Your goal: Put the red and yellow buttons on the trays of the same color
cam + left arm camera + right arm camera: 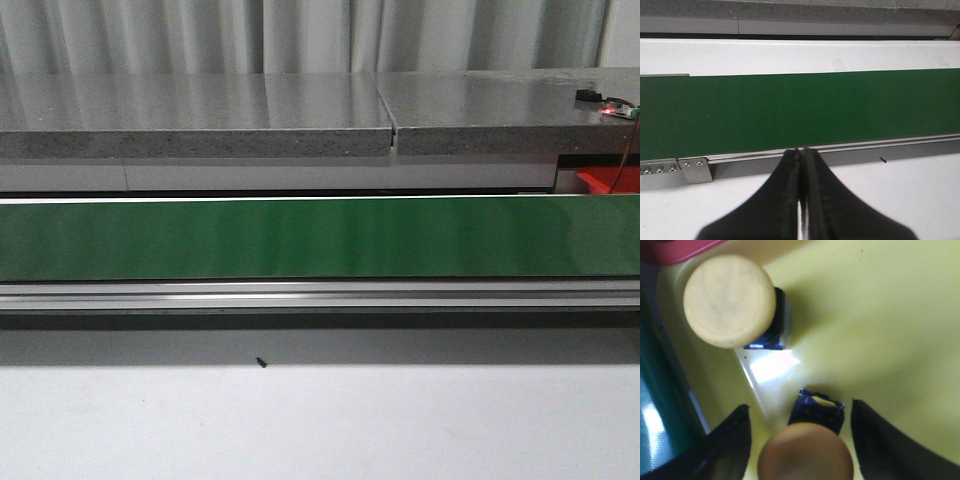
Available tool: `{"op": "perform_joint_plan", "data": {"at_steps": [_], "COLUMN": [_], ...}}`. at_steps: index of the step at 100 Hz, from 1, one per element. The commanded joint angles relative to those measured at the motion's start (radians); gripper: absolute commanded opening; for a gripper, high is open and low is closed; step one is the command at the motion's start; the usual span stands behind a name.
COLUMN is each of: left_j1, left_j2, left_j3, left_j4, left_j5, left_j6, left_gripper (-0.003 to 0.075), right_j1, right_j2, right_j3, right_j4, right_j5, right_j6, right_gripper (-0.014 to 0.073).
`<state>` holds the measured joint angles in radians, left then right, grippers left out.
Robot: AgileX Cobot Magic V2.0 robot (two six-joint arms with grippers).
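Note:
In the right wrist view my right gripper [799,407] is open just above the yellow tray [880,315]. A yellow button [805,452] on a dark blue base stands between the jaws, with gaps on both sides. A second yellow button [729,300] on a blue base stands on the same tray beyond it. A corner of the red tray [675,250] shows next to the yellow one, and also at the far right of the front view [603,181]. My left gripper [802,150] is shut and empty over the white table, at the near rail of the green belt [790,110]. No red button is in view.
The green conveyor belt [320,238] runs across the front view with a metal rail [320,293] on its near side. A grey counter [200,115] lies behind it, with a small circuit board [610,105] at its right end. A tiny black speck [261,362] lies on the white table.

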<state>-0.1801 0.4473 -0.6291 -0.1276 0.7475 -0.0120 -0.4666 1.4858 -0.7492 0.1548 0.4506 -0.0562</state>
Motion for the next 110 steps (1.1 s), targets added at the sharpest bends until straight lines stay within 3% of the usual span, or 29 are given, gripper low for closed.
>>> {"op": "perform_joint_plan", "data": {"at_steps": [1,51,61,81,110], "left_j1": [-0.008,-0.008,-0.008,-0.008,-0.008], "left_j2": [0.005,0.005,0.005,0.005,0.005], "left_j3": [-0.028,-0.028,-0.028,-0.028,-0.028], "left_j4": [-0.017,-0.017,-0.017,-0.017,-0.017], "left_j5": [-0.068,-0.068,-0.068,-0.068,-0.068], "left_j6": [-0.005,-0.005,-0.005,-0.005,-0.005], "left_gripper": [-0.0019,-0.0019,-0.0019,-0.0018,-0.0019], "right_j1": [-0.001,0.024,0.076,0.198,0.363], "right_j2": [-0.034,-0.251,-0.312,-0.381,-0.417], "right_j3": [-0.02,-0.025,-0.025,-0.026,-0.026], "right_j4": [0.005,-0.097,-0.097,-0.097,-0.097], "right_j5": [-0.03,-0.01,-0.01,0.001,-0.003], "right_j6": [-0.001,-0.011,-0.048,-0.069,-0.119], "right_gripper": [0.0577,0.0553,0.0431,-0.0077,-0.0063]}}
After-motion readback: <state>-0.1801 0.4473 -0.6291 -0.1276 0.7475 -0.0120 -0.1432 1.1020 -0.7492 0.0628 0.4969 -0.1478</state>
